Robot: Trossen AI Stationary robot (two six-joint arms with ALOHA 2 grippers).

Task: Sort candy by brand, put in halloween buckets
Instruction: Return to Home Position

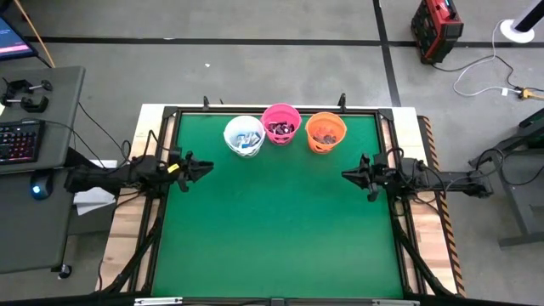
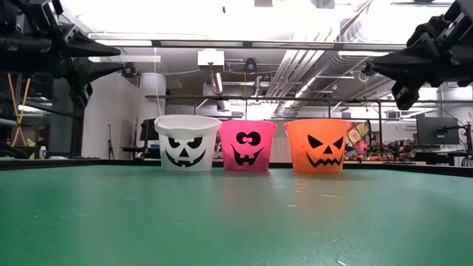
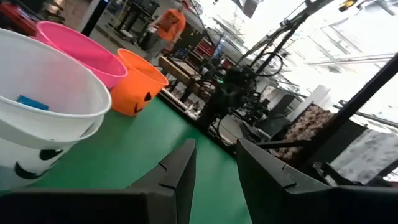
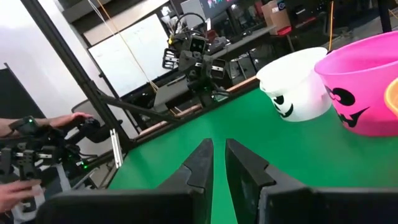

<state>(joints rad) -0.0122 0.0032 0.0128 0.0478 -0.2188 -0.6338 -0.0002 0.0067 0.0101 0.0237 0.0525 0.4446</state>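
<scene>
Green matting (image 1: 280,229) covers the table I am working over, framed by black rails, and the low view shows a workshop of benches and ceiling pipes behind it. 3 buckets stand in a close row along the far edge. The white bucket (image 1: 244,136) is nearest my left arm, the pink bucket (image 1: 280,123) is in the middle, and the orange bucket (image 1: 325,133) is nearest my right arm. Each has a black jack-o'-lantern face turned toward the low camera. All the candy (image 1: 280,129) I can see lies inside these 3 pails. I make out pale and blue wrappers in the white one and dark ones in the pink one, but I cannot tell brands in the orange one. The left gripper (image 1: 206,167) hangs above the mat's left side, fingers slightly parted and holding nothing. The right gripper (image 1: 347,175) hangs above the right side, facing it, its fingers a slim gap apart and equally bare. Both are well apart from the buckets. At the edge of the right wrist view, a person's hand (image 4: 15,194) shows beyond the table.
</scene>
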